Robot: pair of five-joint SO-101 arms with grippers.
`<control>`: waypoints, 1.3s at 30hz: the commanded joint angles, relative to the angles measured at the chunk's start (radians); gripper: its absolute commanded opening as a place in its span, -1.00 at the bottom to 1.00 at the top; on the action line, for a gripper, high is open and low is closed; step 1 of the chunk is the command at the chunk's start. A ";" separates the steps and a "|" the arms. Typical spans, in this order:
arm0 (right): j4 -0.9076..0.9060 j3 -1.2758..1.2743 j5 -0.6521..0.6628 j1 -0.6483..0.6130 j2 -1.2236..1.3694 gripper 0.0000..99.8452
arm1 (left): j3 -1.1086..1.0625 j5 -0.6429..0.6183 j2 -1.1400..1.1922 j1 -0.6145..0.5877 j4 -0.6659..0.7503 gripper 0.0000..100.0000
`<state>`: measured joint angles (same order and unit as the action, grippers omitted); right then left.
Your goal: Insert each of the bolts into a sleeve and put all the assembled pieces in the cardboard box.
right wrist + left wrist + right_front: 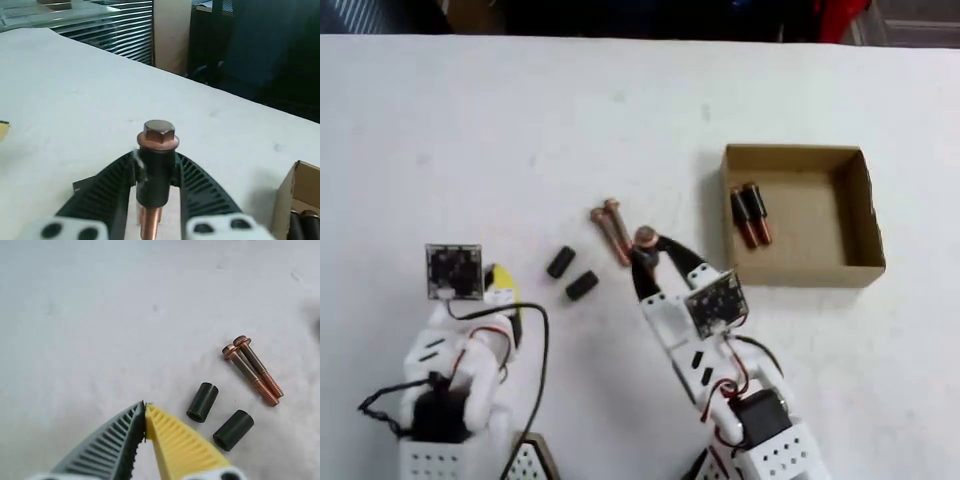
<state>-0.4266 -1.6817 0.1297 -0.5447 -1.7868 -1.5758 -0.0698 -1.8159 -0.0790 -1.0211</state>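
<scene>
Hand [155,160] (the right one) pinches a sleeved bolt [159,135] upright.

Light: bright, even, from overhead; table [520,120] washed near white in high view.
Shadows: short, soft beside bolts [250,376] and sleeves [202,402]; darker along inner walls of box [855,215].
Glare: faint sheen on bolt head [159,133].
Background: dim beyond table edge, upper right of right wrist view.

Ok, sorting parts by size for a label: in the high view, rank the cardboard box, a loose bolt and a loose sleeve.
1. cardboard box, by far.
2. loose bolt; both loose bolts look alike.
3. loose sleeve, shortest; the two look alike.
</scene>
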 commanded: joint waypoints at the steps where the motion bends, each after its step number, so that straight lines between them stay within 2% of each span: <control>1: -0.019 0.021 0.012 0.102 -0.013 -0.97 | -0.063 0.002 -0.012 -0.005 0.098 -0.95; 7: -0.282 0.256 0.014 0.309 -0.012 -0.97 | -0.118 0.002 -0.012 -0.007 0.095 -0.95; 12: -0.358 0.416 0.017 0.412 0.031 -0.97 | -0.117 0.005 -0.012 -0.005 -0.006 -0.95; 14: -0.360 0.476 0.074 0.424 0.113 -0.97 | -0.117 0.006 -0.012 -0.005 -0.031 -0.95; 18: -0.355 0.624 0.146 0.456 0.372 -0.97 | -0.117 0.006 -0.012 -0.005 -0.066 -0.95; 26: -0.352 0.965 0.161 0.601 0.974 -0.97 | -0.117 0.006 -0.012 -0.005 -0.137 -0.95; 31: -0.352 1.165 0.259 0.634 1.362 -0.97 | -0.117 0.008 -0.012 -0.001 -0.172 -0.95; 39: -0.360 1.513 0.265 0.708 1.856 -0.97 | -0.117 0.009 -0.012 -0.001 -0.236 -0.95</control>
<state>-0.7841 -0.3728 0.3798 0.1274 -0.1051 -1.6955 -0.0698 -1.8159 -0.0790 -1.2482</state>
